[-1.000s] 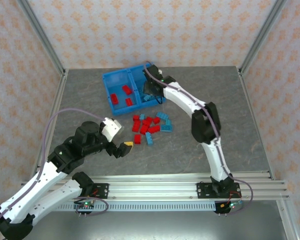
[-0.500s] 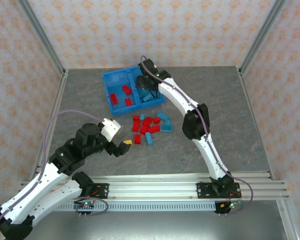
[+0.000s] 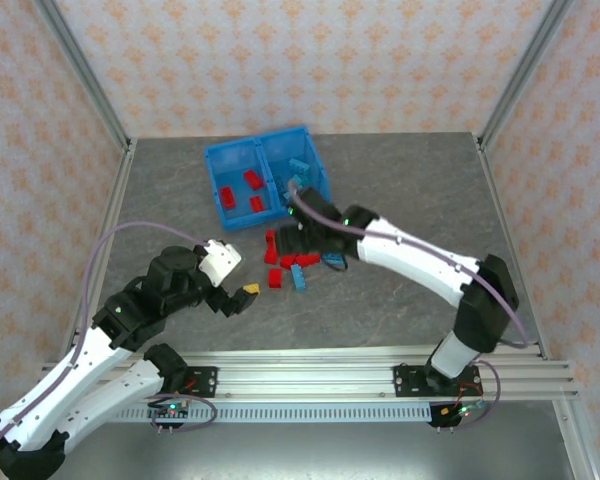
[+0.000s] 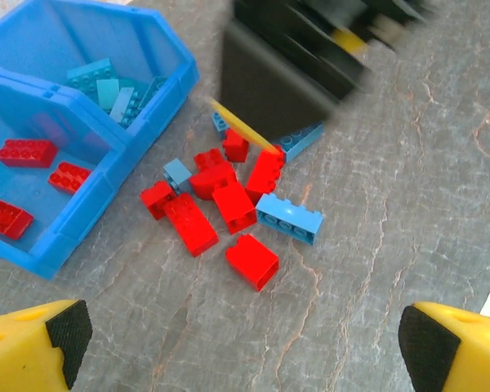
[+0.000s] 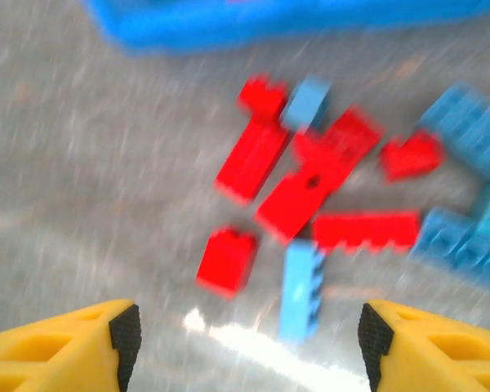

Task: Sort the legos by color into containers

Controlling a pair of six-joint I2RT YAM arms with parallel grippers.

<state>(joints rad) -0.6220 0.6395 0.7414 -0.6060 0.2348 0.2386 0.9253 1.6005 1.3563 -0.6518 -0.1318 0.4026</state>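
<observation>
Right claw hovers over the loose legos on the surface, fingers spread wide, nothing between them. Left claw hangs on the near-left side of the pile, likewise agape and empty. Bin stands just beyond the pile. Its left compartment holds red bricks, its right compartment light blue ones. The unsorted pile is mixed red and blue, most bricks touching.

Step in hand, as I read it: the right arm is choosing its next pick. Right wrist view is smeared, so stud orientation is unreadable.

Best candidate is the lone red brick at the heap's near edge, a little apart from the rest. The light blue brick beside it comes second.

Method: square the fingers across the brick's short width and descend plumb. Close only once both fingers clear the neighbours, then lift straight before carrying. Red goes left, blue right.

Risk: dragging an adjoining brick along.
</observation>
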